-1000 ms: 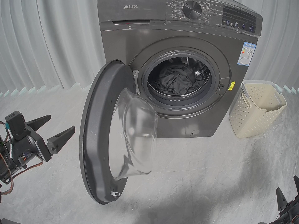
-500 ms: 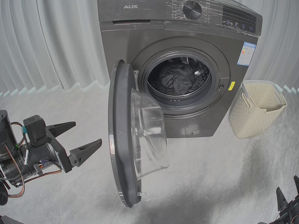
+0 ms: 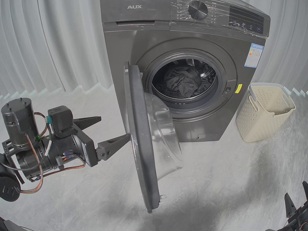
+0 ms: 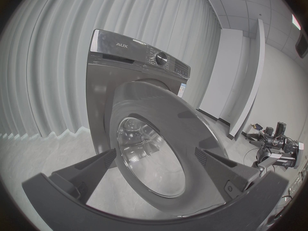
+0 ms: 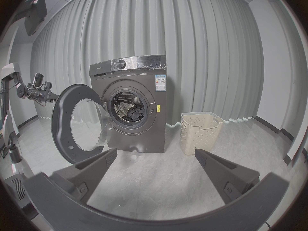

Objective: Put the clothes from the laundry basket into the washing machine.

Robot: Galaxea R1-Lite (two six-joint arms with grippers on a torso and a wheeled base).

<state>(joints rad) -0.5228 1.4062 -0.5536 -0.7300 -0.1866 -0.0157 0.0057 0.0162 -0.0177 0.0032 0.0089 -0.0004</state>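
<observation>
My left claw point(image 3: 115, 125) is spread wide and holds nothing. It sits low at my left, pointing at the washing machine's door point(image 3: 141, 138). The nearer finger point(image 3: 112, 143) has its tip right at the door's grey outer face, touching or nearly so; I cannot tell which. The other finger point(image 3: 86, 121) hangs in free air beside it. From the left wrist, the claw point(image 4: 154, 153) frames the round door point(image 4: 166, 119) and its clear window. The door stands half open, swung out from its hinge on the left of the opening, nearly edge-on in the head view, with its glass bowl bulging toward the drum.

My right claw point(image 3: 296, 196) is low at my right, well apart from everything, and its fingers point(image 5: 224, 174) are also spread and empty.

Beyond the door is the grey washing machine point(image 3: 138, 48). A dark heap of clothes point(image 3: 183, 81) lies inside its drum. The cream laundry basket point(image 3: 256, 122) stands upright on the pale floor point(image 3: 208, 183), just beside the machine's right front corner. A pleated white curtain point(image 3: 48, 32) hangs behind it all.
</observation>
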